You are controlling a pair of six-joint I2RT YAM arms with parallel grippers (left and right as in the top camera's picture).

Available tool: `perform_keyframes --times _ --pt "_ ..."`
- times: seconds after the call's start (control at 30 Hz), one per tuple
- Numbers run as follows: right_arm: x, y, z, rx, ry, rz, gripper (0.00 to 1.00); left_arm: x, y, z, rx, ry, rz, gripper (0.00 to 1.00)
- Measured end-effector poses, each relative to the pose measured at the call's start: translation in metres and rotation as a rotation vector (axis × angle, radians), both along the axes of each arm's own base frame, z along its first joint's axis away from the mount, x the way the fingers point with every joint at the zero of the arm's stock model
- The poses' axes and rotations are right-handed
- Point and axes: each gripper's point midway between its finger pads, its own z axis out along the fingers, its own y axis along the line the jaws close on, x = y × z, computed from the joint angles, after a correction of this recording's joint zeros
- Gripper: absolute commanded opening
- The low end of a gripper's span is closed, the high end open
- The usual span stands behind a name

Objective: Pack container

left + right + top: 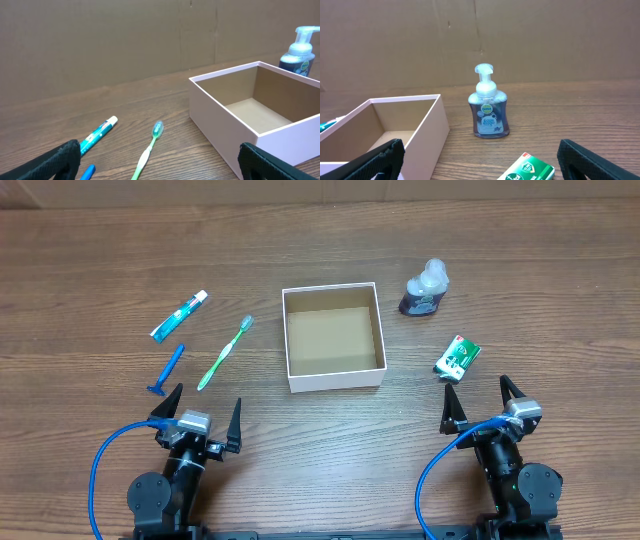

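Left hand [207, 410] and right hand [477, 400]: both spread open, empty. Only the overhead view shows the whole container [334, 379]. The right wrist view shows the pump bottle [489, 112] upright.

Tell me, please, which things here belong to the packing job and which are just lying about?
Job: container, toothpaste tube, razor, toothbrush, soap pump bottle, green box.
Not part of it: table, cardboard backdrop.

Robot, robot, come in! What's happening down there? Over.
Left gripper open, empty. Right gripper open, empty. Square white cardboard box, brown inside, nothing packed yet. Nothing blocking it.
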Motion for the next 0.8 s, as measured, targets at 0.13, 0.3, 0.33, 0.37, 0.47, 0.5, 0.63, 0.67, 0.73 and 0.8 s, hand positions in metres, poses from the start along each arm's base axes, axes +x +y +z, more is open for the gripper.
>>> perform_keyframes --times 0.13,0.3,0.33,0.37,0.47,0.5,0.63,0.67,0.73,0.8 --pt "0.0000 -0.0001 0.0001 -0.001 -0.001 0.000 1.00 0.0000 0.0000 0.0000 0.000 0.000 0.000 1.00" --pt "0.0000 0.0000 0.0000 -0.001 0.000 0.000 1.00 0.0000 0.0000 0.0000 0.000 0.000 0.000 1.00" --pt "0.0000 0.0000 0.0001 0.000 0.000 0.000 1.00 0.0000 0.0000 0.0000 0.000 0.000 0.000 1.00" --pt "0.0000 -0.0001 0.0002 0.000 -0.001 0.000 1.00 0.0000 0.0000 0.0000 0.000 0.000 0.000 1.00" --pt "0.0000 -0.0001 0.0001 0.000 0.000 0.000 1.00 0.0000 0.0000 0.0000 0.000 0.000 0.000 1.00" --pt "0.0000 0.0000 0.0001 0.000 0.000 0.000 1.00 0.0000 0.0000 0.0000 0.000 0.000 0.000 1.00" --pt "0.0000 0.0000 0.0001 0.000 0.000 0.000 1.00 0.0000 0.0000 0.0000 0.000 0.000 0.000 1.00" --pt "0.0000 -0.0001 0.0001 0.000 0.000 0.000 1.00 0.0000 0.0000 0.0000 0.000 0.000 0.000 1.00" --pt "0.0000 -0.0002 0.0001 0.000 0.000 -0.001 1.00 0.0000 0.0000 0.0000 0.000 0.000 0.000 1.00" --pt "0.0010 -0.0067 0.0002 -0.001 -0.001 -0.039 1.00 0.0000 -0.0001 0.0000 0.000 0.000 0.000 1.00"
